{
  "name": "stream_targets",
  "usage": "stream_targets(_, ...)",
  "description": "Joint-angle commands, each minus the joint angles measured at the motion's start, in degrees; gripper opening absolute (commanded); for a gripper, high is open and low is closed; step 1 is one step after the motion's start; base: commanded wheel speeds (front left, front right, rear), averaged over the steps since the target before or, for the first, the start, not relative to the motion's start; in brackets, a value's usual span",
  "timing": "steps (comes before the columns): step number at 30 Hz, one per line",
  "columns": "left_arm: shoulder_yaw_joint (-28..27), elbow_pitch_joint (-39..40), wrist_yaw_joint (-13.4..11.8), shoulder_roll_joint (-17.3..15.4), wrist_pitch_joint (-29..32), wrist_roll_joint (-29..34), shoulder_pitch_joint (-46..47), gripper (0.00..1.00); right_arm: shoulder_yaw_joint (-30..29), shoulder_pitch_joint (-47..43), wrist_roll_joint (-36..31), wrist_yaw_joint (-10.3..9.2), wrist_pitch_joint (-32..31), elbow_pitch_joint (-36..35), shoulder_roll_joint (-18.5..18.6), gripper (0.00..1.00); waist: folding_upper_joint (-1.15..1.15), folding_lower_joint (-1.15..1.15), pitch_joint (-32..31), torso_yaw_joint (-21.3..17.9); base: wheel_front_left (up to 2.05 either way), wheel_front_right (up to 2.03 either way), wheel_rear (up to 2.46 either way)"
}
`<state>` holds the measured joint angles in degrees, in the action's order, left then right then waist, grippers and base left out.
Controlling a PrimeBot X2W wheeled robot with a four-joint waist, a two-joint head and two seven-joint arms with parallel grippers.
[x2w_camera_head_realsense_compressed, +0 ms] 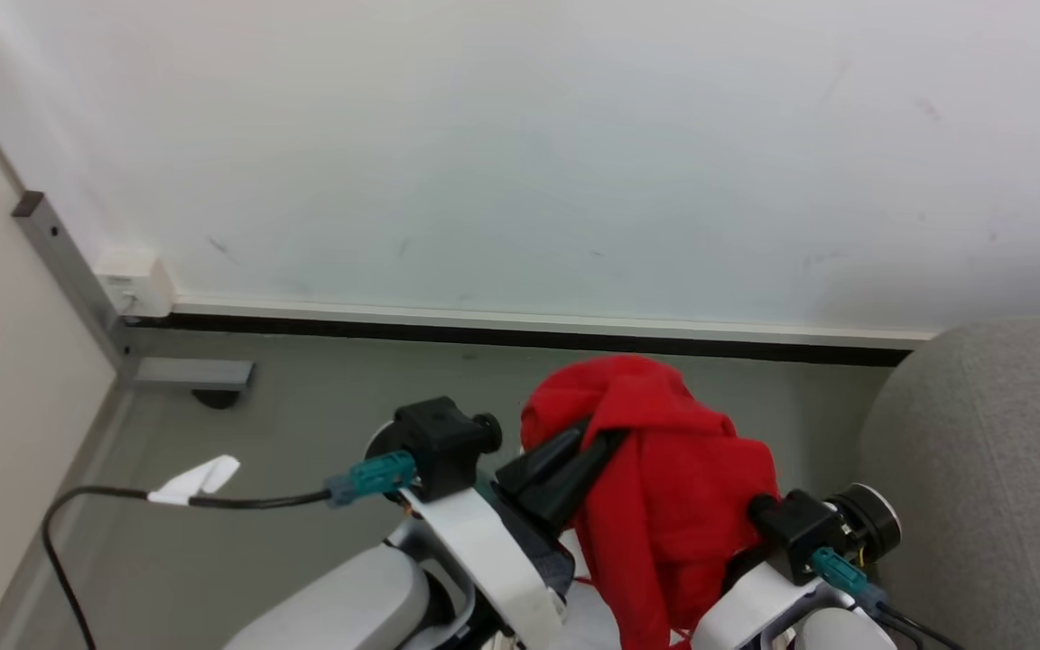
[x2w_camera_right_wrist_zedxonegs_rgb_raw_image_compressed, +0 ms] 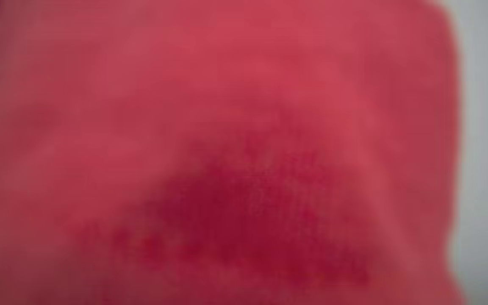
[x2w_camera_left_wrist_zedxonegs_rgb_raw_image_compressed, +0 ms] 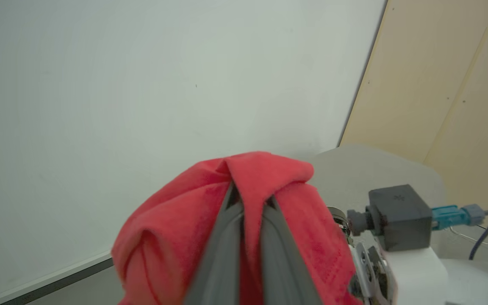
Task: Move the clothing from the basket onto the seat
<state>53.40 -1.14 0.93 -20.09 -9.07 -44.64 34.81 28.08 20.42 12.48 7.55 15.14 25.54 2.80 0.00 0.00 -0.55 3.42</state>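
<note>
A bright red piece of clothing (x2w_camera_head_realsense_compressed: 673, 469) hangs bunched over my left gripper (x2w_camera_head_realsense_compressed: 606, 442), held up above the floor. In the left wrist view the two dark fingers (x2w_camera_left_wrist_zedxonegs_rgb_raw_image_compressed: 223, 245) are shut on a fold of the clothing (x2w_camera_left_wrist_zedxonegs_rgb_raw_image_compressed: 163, 237), which drapes down both sides. My right arm's wrist (x2w_camera_head_realsense_compressed: 800, 528) sits just right of the bundle, its fingers hidden under the cloth. Blurred red clothing (x2w_camera_right_wrist_zedxonegs_rgb_raw_image_compressed: 244, 127) lies right against the right wrist camera. The grey seat (x2w_camera_head_realsense_compressed: 998, 469) is at the right edge. The basket is out of view.
A pale wall (x2w_camera_head_realsense_compressed: 520, 135) with a dark baseboard (x2w_camera_head_realsense_compressed: 520, 332) runs straight ahead above grey floor. A grey metal post (x2w_camera_head_realsense_compressed: 69, 262) with a foot stands at the left beside a beige panel. A black cable (x2w_camera_head_realsense_compressed: 240, 499) with a white tag trails from my left wrist.
</note>
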Motion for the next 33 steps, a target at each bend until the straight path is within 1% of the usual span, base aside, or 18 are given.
stream_targets(1, 0.4, 0.0, 0.3, 0.4, 0.2, 0.3, -0.8, 0.0, 0.6, 1.1, -0.5, -0.12, 0.0, 1.1, 0.2, 1.0, 0.0, 0.0, -0.3, 1.3, 0.0, 0.0, 0.0)
stream_targets(3, 1.1, 0.1, 0.6, 0.8, 0.3, 0.4, -0.9, 0.0, 1.5, 1.7, 0.0, -0.12, 0.0, 2.7, 0.2, 1.0, 0.0, 0.0, -0.5, 2.2, 0.0, 0.0, 0.0)
stream_targets(4, 1.4, 0.2, 0.6, 1.0, 0.3, 0.4, -0.9, 0.0, 1.7, 2.0, 0.2, -0.12, 0.0, 3.4, 0.2, 0.97, 0.0, 0.0, -0.7, 2.7, 0.0, 0.0, 0.0)
stream_targets(6, 1.7, 0.0, 0.6, 1.3, 0.3, 0.3, -1.1, 0.0, 1.7, 2.3, 0.7, -0.12, 0.0, 4.4, 0.2, 0.5, 0.0, 0.0, -0.9, 3.5, 0.0, 0.0, 0.0)
stream_targets(7, 1.8, 0.0, 0.5, 1.5, 0.4, 0.2, -1.1, 0.0, 1.6, 2.4, 0.8, -0.12, 0.0, 4.8, 0.2, 0.07, 0.0, 0.0, -1.0, 3.8, 0.0, 0.0, 0.0)
stream_targets(8, 1.8, 0.0, 0.4, 1.6, 0.4, 0.1, -1.2, 0.0, 1.6, 2.4, 1.1, -0.12, 0.0, 5.0, 0.2, 0.0, 0.0, 0.0, -1.0, 4.1, 0.0, 0.0, 0.0)
stream_targets(13, 1.8, -0.4, 0.1, 1.2, 0.2, -0.3, -1.6, 0.0, 0.3, 1.6, 3.2, -0.12, 0.0, 3.6, 0.2, 0.0, 0.0, 0.0, -1.1, 4.9, 0.0, 0.0, 0.0)
stream_targets(18, 1.7, -1.0, -0.3, 0.7, 0.2, -0.8, -2.2, 0.0, -0.2, 0.3, 3.8, -0.12, 0.0, 2.0, 0.2, 0.0, 0.0, 0.0, -0.9, 4.8, 0.0, 0.0, 0.0)
stream_targets(32, 2.5, -3.2, -0.8, 0.4, 0.7, -0.6, -2.5, 0.0, -2.3, -1.8, 7.5, -0.12, 0.0, -2.2, 0.2, 0.0, 0.0, 0.0, -0.3, 1.6, 0.0, 0.0, 0.0)
stream_targets(33, 2.6, -3.2, -0.8, 0.5, 0.6, -0.6, -2.5, 0.3, -2.6, -1.8, 7.8, -0.12, 0.0, -2.4, 0.2, 0.0, 0.0, 0.0, -0.3, 1.2, 0.0, 0.0, 0.0)
